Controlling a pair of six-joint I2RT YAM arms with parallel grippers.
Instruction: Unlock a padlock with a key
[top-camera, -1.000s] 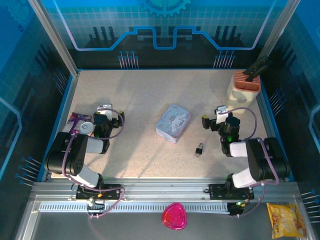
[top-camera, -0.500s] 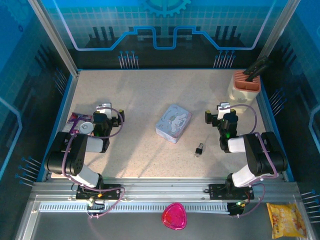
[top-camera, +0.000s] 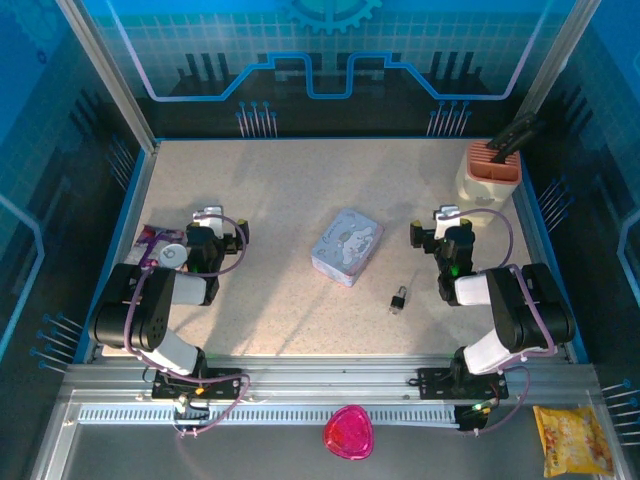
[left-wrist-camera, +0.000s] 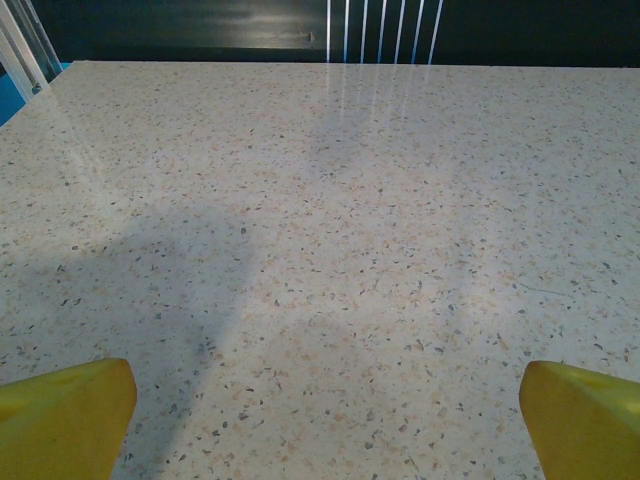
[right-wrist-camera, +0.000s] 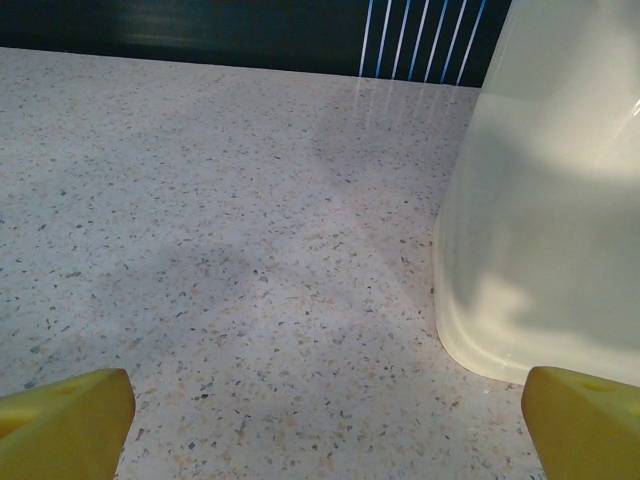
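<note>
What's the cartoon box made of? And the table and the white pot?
Box: probably painted metal, a tin; pale printed lid, rounded edges.
Table: speckled stone-like top, fairly glossy; it mirrors the white stripes at its far edge.
Pot: likely smooth plastic, creamy white with a soft shine.

Even overhead light washes the speckled surface (top-camera: 290, 190), with soft grey shadows pooling across it. Wrist views are sharp mid-frame; white streaks of glare mark the far edge, and the yellow fingers (left-wrist-camera: 60, 415) blur in the corners.
</note>
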